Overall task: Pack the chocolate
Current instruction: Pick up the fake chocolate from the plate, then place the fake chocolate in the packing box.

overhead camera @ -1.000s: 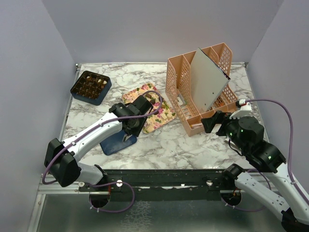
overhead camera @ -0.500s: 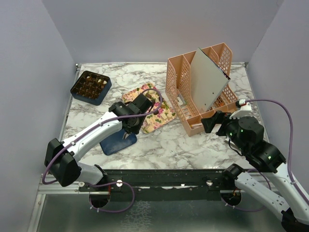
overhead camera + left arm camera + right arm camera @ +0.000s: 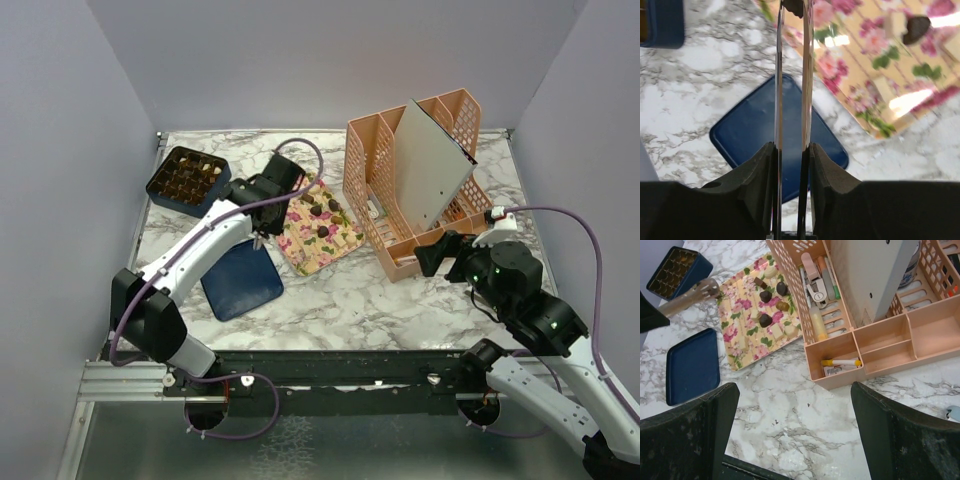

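I see a marble bench [image 3: 400, 300] walled in grey. The biggest thing on it is a peach desk organizer [image 3: 360, 170] at the back right, with a grey board [image 3: 430, 165] leaning in it. My right claw [image 3: 794, 405] hangs just in front of the organizer over bare marble, spread wide and holding nothing. A flowered tray [image 3: 335, 252] lies left of the organizer, almost touching it. A flat dark blue lid [image 3: 240, 285] lies just beside the tray's near left corner. A dark blue box [image 3: 190, 207] with a gridded inside sits at the back left, with a few pieces showing in its cells. My left claw [image 3: 710, 290], two long thin metal blades, hangs between box and tray, nearly closed. It seems to pinch a small dark chocolate piece [image 3: 794, 7] at its tips. The other chocolates [image 3: 765, 296], dark, tan and cream, lie scattered on the tray.
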